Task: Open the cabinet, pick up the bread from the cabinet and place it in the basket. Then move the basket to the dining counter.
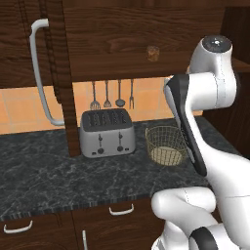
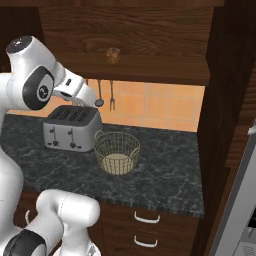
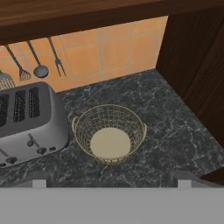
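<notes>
The cabinet [image 1: 122,34] stands open, its left door [image 1: 66,73] swung out edge-on with the curved silver handle [image 1: 39,73] showing. On its shelf lies the bread [image 1: 153,52] [image 2: 113,54], a small tan lump. The round wire basket [image 1: 166,145] [image 2: 117,151] [image 3: 109,133] sits empty on the black marbled counter, right of the toaster. My gripper [image 3: 111,180] hovers above and in front of the basket, below the shelf, open with its fingertips [image 3: 41,179] far apart and nothing between them. The dining counter is out of view.
A silver toaster [image 1: 107,132] [image 2: 71,127] [image 3: 26,118] stands just left of the basket. Utensils [image 1: 112,95] [image 3: 39,65] hang on the orange tiled wall behind. A dark side panel [image 2: 225,100] [image 3: 197,65] bounds the counter [image 1: 49,171] on the right. Drawers with white handles [image 2: 147,217] lie below.
</notes>
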